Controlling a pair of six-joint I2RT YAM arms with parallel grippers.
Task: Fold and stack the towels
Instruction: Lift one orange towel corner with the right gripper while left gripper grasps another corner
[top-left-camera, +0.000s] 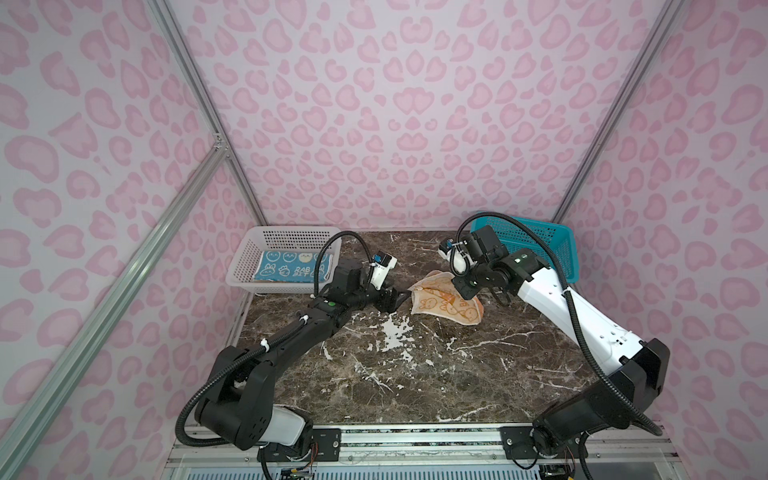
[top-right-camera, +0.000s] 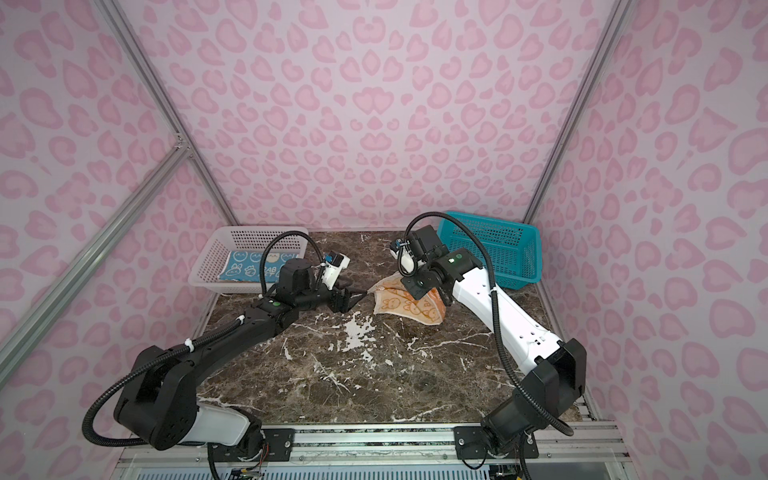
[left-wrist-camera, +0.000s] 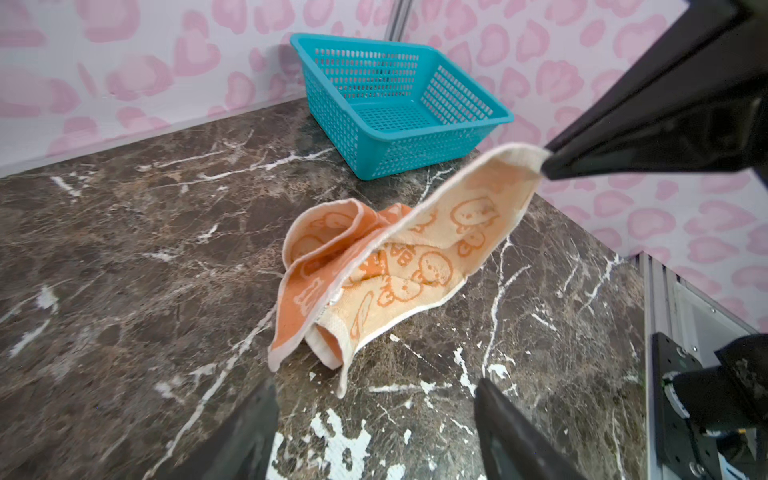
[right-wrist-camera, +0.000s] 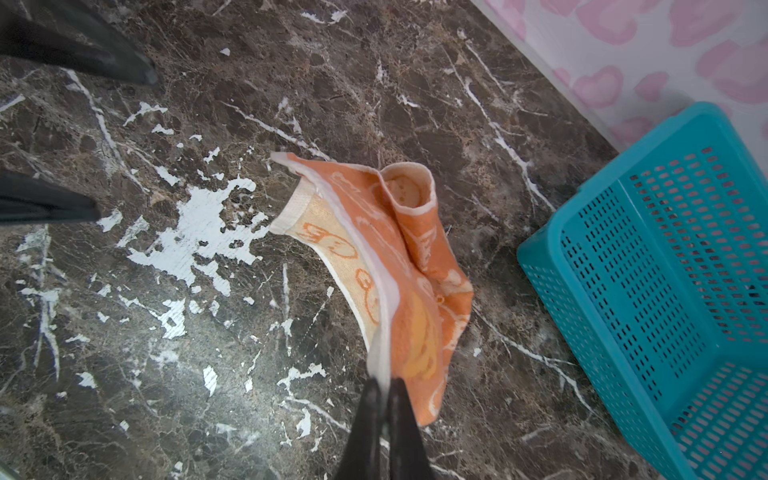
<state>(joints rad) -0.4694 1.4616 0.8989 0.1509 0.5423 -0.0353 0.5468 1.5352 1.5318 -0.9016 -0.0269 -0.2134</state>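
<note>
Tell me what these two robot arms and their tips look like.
The left arm is mostly black with a white base segment; the right arm has a long white shell between black joints. Each carries a ribbed black cable hose and a green light. The left end effector and right end effector are black, tapered pincers.

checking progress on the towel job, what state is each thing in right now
orange towel: crumpled, unfolded, one corner lifted, rest on the table
blue towel: folded flat inside the white basket
white basket: upright, holds the blue towel
teal basket: upright, empty
left gripper: open, holding nothing, near the orange towel
right gripper: shut on the orange towel's corner
</note>
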